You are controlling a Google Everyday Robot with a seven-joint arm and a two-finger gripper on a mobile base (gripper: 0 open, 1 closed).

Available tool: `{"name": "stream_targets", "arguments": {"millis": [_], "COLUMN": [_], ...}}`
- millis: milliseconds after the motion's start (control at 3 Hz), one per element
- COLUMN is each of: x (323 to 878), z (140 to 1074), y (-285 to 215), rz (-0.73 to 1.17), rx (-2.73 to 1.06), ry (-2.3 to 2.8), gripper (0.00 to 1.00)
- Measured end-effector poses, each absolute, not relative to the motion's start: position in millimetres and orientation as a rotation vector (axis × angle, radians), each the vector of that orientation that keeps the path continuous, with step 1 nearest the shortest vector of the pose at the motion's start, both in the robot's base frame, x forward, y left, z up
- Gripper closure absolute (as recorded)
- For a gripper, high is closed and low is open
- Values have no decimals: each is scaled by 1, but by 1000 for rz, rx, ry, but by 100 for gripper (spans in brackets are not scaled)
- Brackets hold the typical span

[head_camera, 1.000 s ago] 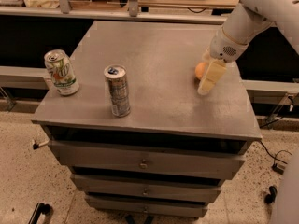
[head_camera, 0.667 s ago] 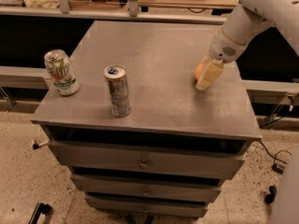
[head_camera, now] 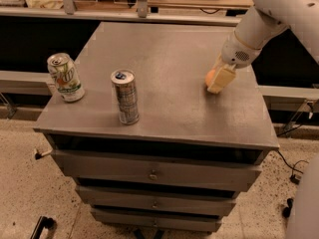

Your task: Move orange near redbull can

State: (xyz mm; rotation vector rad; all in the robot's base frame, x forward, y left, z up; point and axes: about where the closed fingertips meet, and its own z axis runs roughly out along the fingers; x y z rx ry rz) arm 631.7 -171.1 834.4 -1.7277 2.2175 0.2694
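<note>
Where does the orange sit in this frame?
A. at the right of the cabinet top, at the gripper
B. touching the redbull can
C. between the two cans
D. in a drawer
A: the orange lies on the right side of the cabinet top, at the gripper, well apart from the redbull can.

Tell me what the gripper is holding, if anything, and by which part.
It cannot be told. The gripper sits at the orange near the table's right edge, covering its right side; whether it has a grip does not show.

gripper (head_camera: 218,82) at orange (head_camera: 210,76), tabletop (head_camera: 169,59) open btwn it & redbull can (head_camera: 125,97), soda can (head_camera: 65,77) beyond
</note>
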Motion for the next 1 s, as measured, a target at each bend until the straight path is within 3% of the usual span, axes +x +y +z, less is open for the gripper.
{"name": "stream_targets", "arguments": {"millis": [333,1000], "x": [632,594], "z": [835,898], "y": [-166,-127], "rz": [336,590], "rx": [-1726,-1672], "ry": [2169,1574], "gripper": [100,100]}}
